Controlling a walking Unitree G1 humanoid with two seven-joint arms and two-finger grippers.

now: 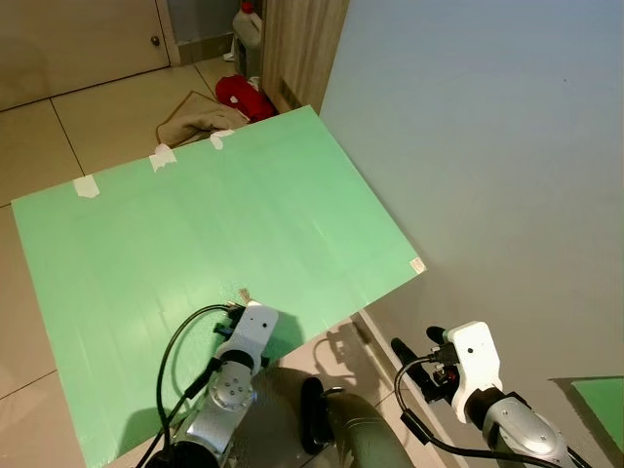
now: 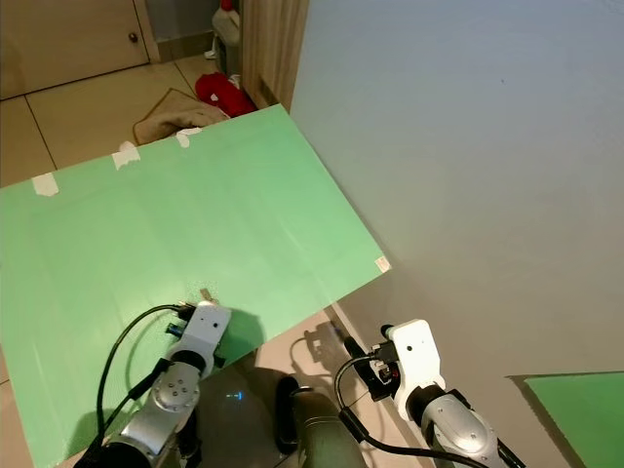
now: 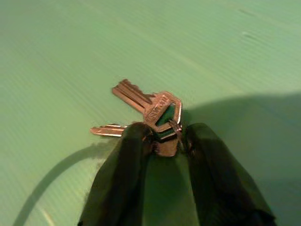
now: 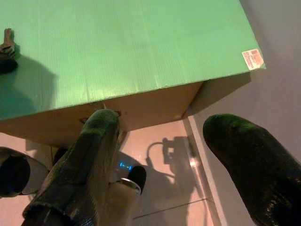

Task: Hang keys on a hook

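Note:
A small bunch of brass keys (image 3: 153, 110) is pinched between the two black fingers of my left gripper (image 3: 164, 141), which is shut on the key heads. The blades stick out ahead of the fingertips, just above a green board (image 1: 224, 224). From the head camera, the left gripper (image 1: 239, 304) sits over the near edge of that board. My right gripper (image 1: 419, 353) hangs open and holds nothing, off the board's near right corner beside the grey wall (image 1: 507, 146). The right wrist view shows its spread fingers (image 4: 89, 146) and, far off, the keys (image 4: 7, 40).
The green board lies on a brown box (image 4: 141, 108), with tape tabs (image 1: 161, 156) on its far edge and a label (image 1: 416, 264) at its right corner. Behind it are a beige cloth (image 1: 190, 117), a red item (image 1: 242, 96), a white bottle (image 1: 249, 29) and a wooden cabinet (image 1: 297, 49).

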